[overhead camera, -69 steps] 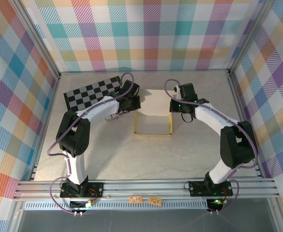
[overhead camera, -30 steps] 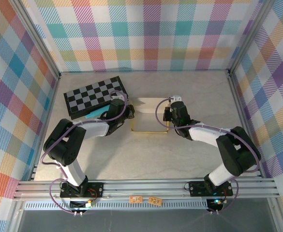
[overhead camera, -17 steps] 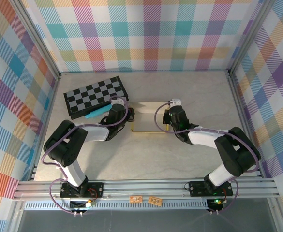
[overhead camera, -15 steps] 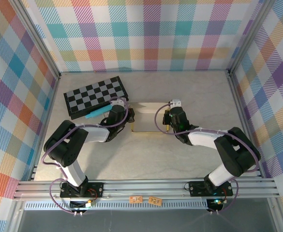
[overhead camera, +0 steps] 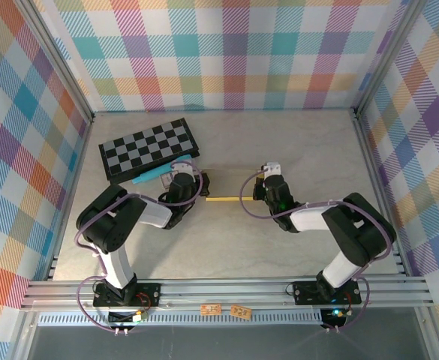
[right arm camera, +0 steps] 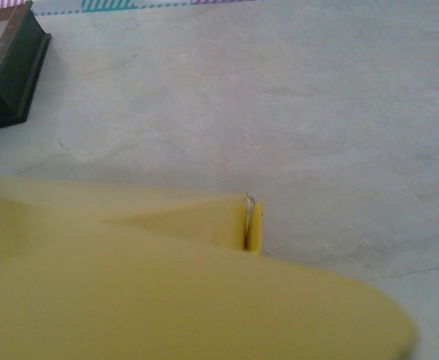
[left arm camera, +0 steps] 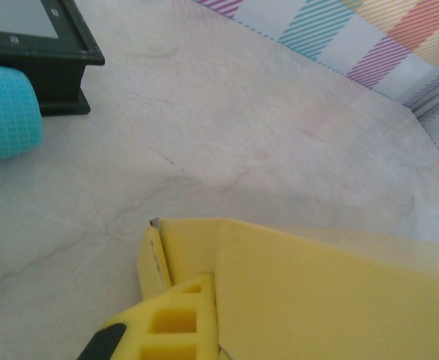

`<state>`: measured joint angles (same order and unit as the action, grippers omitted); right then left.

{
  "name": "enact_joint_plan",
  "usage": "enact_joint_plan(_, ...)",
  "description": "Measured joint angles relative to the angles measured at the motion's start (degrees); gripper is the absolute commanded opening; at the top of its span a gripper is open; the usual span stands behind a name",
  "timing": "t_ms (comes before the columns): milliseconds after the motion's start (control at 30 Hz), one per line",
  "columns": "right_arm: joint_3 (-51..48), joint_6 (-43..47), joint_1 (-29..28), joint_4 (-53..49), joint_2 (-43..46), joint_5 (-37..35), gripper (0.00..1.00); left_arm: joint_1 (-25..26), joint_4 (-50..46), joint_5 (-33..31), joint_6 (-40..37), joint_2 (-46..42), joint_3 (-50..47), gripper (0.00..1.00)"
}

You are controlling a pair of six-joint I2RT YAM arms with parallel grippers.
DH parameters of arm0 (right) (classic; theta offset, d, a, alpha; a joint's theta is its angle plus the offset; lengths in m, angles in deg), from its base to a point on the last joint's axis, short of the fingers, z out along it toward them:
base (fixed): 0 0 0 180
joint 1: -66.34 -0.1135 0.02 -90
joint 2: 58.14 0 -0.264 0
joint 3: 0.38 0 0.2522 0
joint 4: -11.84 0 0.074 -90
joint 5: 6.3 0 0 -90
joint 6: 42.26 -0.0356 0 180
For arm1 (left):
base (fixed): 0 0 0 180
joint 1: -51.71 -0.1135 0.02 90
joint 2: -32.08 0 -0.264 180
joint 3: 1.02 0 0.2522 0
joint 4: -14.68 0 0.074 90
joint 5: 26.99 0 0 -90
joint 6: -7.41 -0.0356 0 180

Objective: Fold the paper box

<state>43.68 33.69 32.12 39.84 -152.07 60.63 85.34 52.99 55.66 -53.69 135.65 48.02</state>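
Note:
The paper box (overhead camera: 223, 199) is plain yellow cardboard at mid-table, and from above it appears as a thin yellow edge between the two grippers. My left gripper (overhead camera: 199, 183) is shut on its left end. In the left wrist view a yellow finger (left arm camera: 178, 319) presses against the cardboard wall (left arm camera: 317, 292) beside a folded corner flap. My right gripper (overhead camera: 260, 187) is shut on the right end. In the right wrist view blurred yellow card fills the foreground, with a doubled corner of the paper box (right arm camera: 249, 223) resting on the table.
A black-and-white checkerboard (overhead camera: 148, 146) lies at the back left, its dark edge visible from both wrists (left arm camera: 31, 34) (right arm camera: 5, 71). A small teal tube (overhead camera: 150, 176) (left arm camera: 5, 112) lies just in front of it, close to my left arm. Checked walls enclose the table.
Both arms have sunk low toward the table and drawn nearer, still gripping the box ends. The box, earlier a raised open rectangle, now shows only as a thin line.

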Motion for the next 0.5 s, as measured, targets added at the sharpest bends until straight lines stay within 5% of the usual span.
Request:
enact_joint_plan(233, -1.4, 0.0, -0.3, 0.4, -2.3, -0.4, 0.00, 1.4, 1.7, -1.3, 0.0, 1.5, -1.5, 0.00)
enact_joint_plan(500, -2.6, -2.3, -0.5, -8.4, 4.0, -0.3, 0.24, 2.3, 0.9, -3.3, -0.3, 1.5, -1.3, 0.00)
